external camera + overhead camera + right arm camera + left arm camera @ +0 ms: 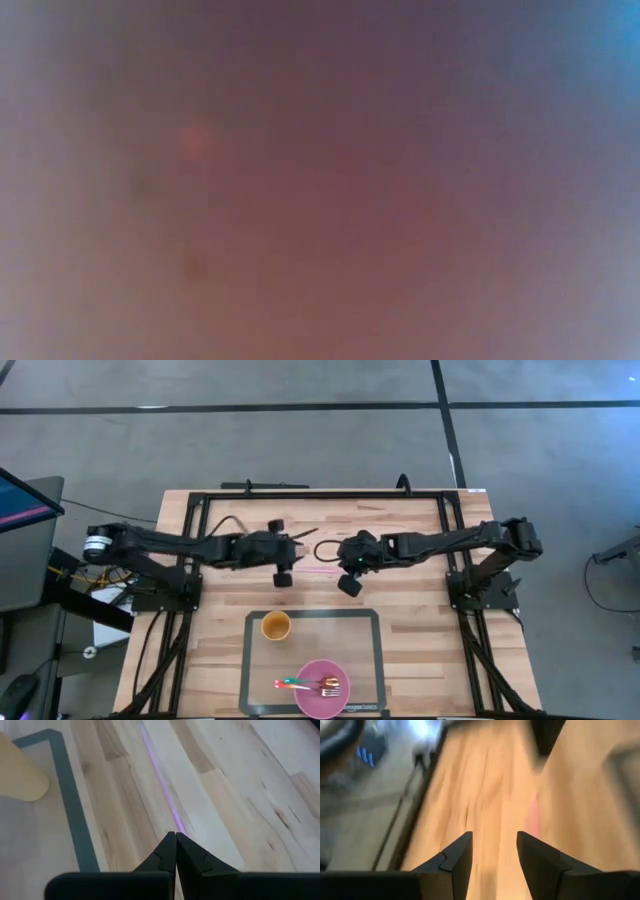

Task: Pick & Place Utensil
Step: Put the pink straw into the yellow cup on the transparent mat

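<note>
Pink plate (312, 700) is holding fork (308, 684) lying 3-to-9, sitting at 6 o'clock from clenched right gripper (349, 586), left gripper (284, 578) hanging parted.

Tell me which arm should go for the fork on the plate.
Probably the left. Its gripper has open fingers, while the right gripper is shut. Both hover mid-table, similarly far from the fork on the pink plate.
</note>
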`<action>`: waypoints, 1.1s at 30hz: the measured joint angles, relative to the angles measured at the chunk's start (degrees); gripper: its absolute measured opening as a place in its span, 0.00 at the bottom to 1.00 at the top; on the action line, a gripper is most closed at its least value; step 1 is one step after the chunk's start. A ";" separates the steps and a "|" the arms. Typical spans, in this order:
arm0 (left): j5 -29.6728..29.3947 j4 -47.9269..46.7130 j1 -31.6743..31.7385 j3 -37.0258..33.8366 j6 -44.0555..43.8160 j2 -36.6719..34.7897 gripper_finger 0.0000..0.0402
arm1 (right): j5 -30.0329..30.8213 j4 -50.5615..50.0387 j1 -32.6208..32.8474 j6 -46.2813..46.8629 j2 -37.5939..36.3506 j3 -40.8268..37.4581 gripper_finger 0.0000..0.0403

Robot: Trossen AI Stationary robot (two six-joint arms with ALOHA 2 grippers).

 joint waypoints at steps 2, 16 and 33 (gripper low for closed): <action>0.14 -1.86 4.06 -0.07 -0.28 2.62 0.39 | 0.07 -0.19 -0.12 0.01 -0.37 0.00 0.00; 28.49 -6.18 15.94 -2.88 -16.48 6.82 0.34 | 0.20 0.04 -0.37 -1.23 -0.41 0.00 0.00; 24.43 -1.24 11.57 -14.40 -16.61 7.69 0.30 | 0.17 0.14 -0.22 -0.91 -0.41 0.00 0.00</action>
